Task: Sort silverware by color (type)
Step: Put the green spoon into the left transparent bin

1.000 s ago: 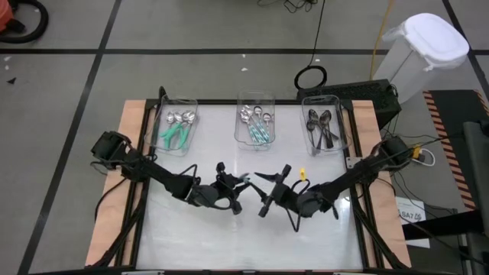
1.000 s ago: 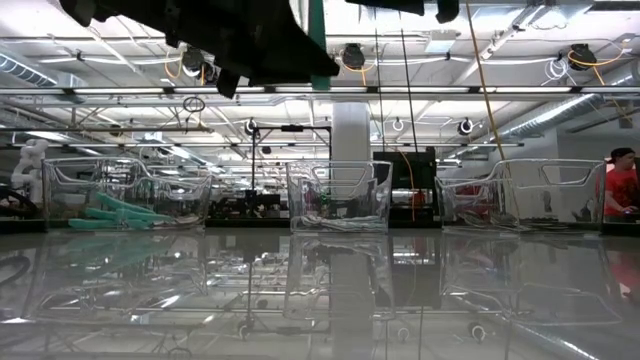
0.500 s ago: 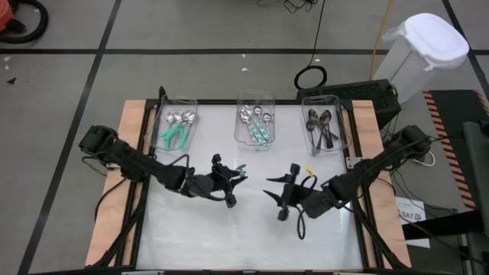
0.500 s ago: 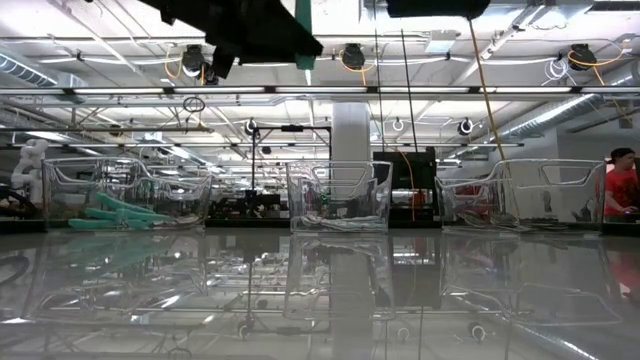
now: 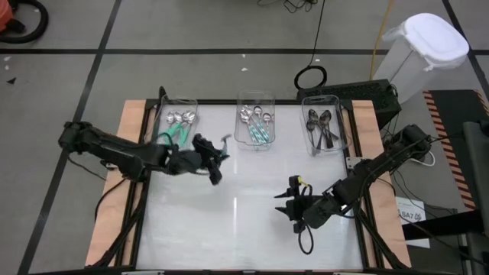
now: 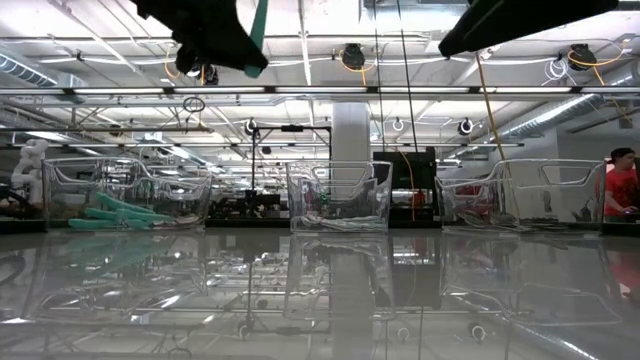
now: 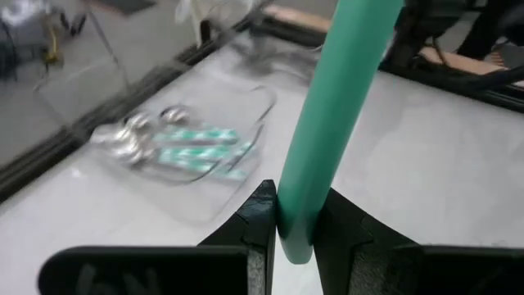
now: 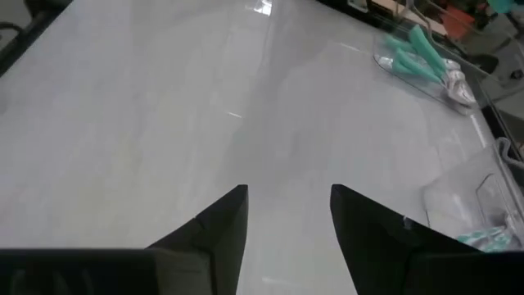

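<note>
Glossy white tabletop [image 5: 229, 221] with a pale wooden border showing down both sides — that's the whole stage here. Along its far edge sit three clear plastic bins in a row, well apart from each other. The left bin [image 5: 175, 126] holds teal-handled spoons [image 5: 173, 136] lying with their silver bowls toward the far end. The middle bin [image 5: 255, 121] carries one kind — shiny silver spoons [image 5: 249, 114] with teal-and-white patterned handles. The right bin [image 5: 325, 126] has the dark blackish spoons [image 5: 319, 126]. From table height the three bins stand mirrored in the shiny surface, green handles visible through the left bin's wall.
</note>
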